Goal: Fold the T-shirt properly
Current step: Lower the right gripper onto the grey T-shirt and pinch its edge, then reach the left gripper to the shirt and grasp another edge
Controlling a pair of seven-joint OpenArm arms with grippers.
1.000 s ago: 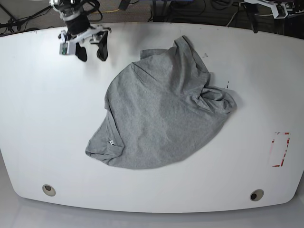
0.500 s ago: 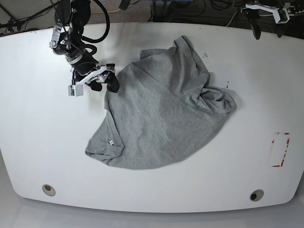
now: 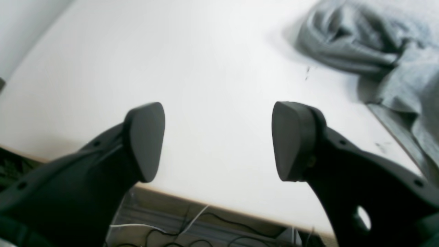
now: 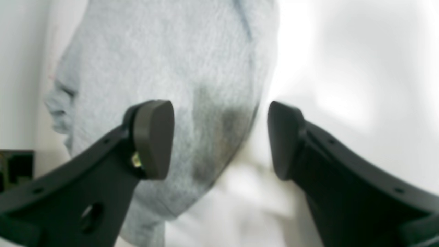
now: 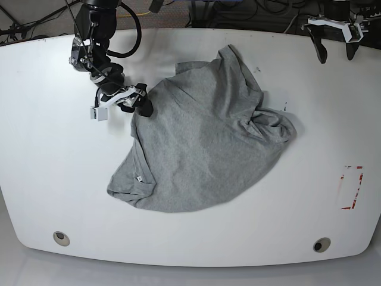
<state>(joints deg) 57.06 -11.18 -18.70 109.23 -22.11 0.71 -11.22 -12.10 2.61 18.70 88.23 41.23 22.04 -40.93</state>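
The heather-grey T-shirt (image 5: 205,140) lies crumpled in the middle of the white table (image 5: 47,155), with no lettering showing and a small tag by its lower left edge. My right gripper (image 5: 136,103) is open at the shirt's upper left edge. In the right wrist view the shirt (image 4: 164,68) lies under and between its open fingers (image 4: 154,137), with nothing held. My left gripper (image 5: 334,50) is open over the table's far right corner, well away from the shirt. In the left wrist view a bunched part of the shirt (image 3: 360,44) shows at the upper right.
A red-marked rectangle (image 5: 351,187) is on the table at the right. Two round holes (image 5: 61,238) (image 5: 321,245) sit near the front edge. Cables lie behind the table's back edge (image 5: 238,12).
My right gripper has come down from the table's back left to the shirt's upper left edge. The left gripper has shifted slightly. The shirt has not moved.
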